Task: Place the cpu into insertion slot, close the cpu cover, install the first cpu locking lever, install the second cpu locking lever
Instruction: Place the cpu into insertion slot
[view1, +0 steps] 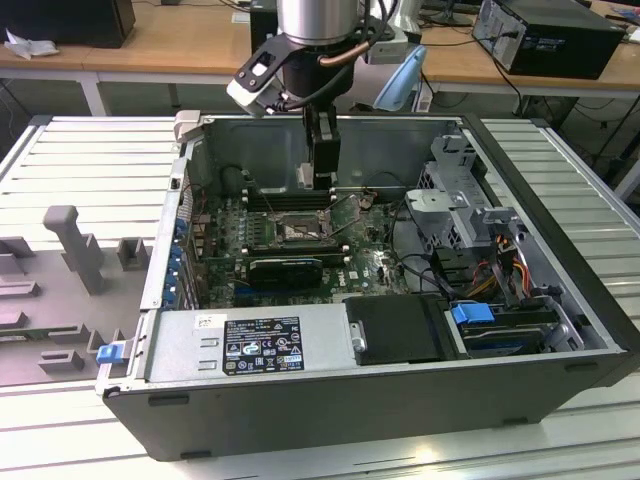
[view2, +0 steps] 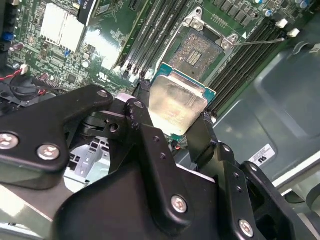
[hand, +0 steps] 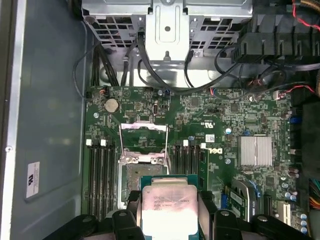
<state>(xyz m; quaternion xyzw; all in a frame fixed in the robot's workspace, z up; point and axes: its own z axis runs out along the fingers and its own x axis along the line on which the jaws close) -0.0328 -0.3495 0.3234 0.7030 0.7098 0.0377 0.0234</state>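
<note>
Step in hand, as I read it: getting the cpu down into the slot.

How to do it well:
- Keep the cpu flat & level w/ the green board.
- Square its corners to the slot's metal rim, then come straight down, no sideways slide. The contacts inside look fine & prob. bend easily.
- Let it settle in w/o pressing.
- Check orientation first. Corner marks are too small to tell from here.
- Stay off the long black memory slots on either side.

The cover stands swung open on the far side of the slot from the end effector. So the slot is bare, w/ nothing seated in it yet.

The end effector's fingers are part-closed, just chip-wide. They're clamped on two opposite edges of the cpu, silvery face toward the wrist cameras. They touch nothing else that I can see.

The cpu hangs above the board, not in the slot. In the first wrist view it sits just beside the slot & overlaps its near edge. In the exterior view the arm reaches down inside the open computer case, which sits on the slatted bench. The end effector is over the mid board, near the slot.
</note>
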